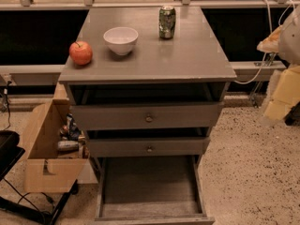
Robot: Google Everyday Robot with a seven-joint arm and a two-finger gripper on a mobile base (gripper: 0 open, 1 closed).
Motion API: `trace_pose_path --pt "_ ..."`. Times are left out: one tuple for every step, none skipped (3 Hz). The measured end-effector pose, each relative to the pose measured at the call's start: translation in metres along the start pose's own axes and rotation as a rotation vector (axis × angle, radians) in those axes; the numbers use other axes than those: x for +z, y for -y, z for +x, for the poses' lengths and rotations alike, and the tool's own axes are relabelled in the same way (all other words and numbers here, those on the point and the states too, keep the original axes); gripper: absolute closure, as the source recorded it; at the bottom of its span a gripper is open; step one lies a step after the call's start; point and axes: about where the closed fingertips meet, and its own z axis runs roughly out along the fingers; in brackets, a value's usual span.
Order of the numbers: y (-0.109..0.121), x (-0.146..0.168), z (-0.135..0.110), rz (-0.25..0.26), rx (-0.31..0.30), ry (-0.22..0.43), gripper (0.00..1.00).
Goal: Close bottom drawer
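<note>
pale yellowish robot claw (280,95) up at the far right edge of the view, in the air over the speckled terrazzo floor (248,172), touching none of the furniture. cannot tell how far open, nor whether anything sits in its hold (pale blocky shapes, nothing more to go by).

well to the left of the claw and lower down: the grey-painted wooden bottom drawer (150,186), pulled far out of the grey wooden cabinet (187,60), long shallow tray open to view, front panel lying at the very bottom edge of the frame. well apart from the claw.

left of the claw, slightly below its own height: the tallest grey drawer front (145,117) with a small round knob, standing slightly out from the cabinet. just below that, the mid-sized grey drawer front (147,147), also with a round knob, also slightly out, a dark gap above each.

up and to the left of the claw, on the cabinet top: a green crumpled drink can (167,22), upright, nearest of the three; then a white round bowl (121,40); farthest left, a red apple (80,53) near the top's left corner. all three apart from one another.

far left of the claw, beyond the cabinet: an open brown cardboard box (44,165) on the floor, just beside the cabinet's left side, with small packets inside.
</note>
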Motion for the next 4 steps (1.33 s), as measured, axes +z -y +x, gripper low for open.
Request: trace_pose_path --pt "0.000 0.000 0.000 0.000 0.000 0.000 0.00" --pt "-0.004 0.011 0.007 0.005 0.017 -0.001 0.00" --pt "-0.030 0.047 0.038 0.031 0.068 0.002 0.01" --pt "-0.056 0.096 0.072 0.046 0.099 -0.026 0.23"
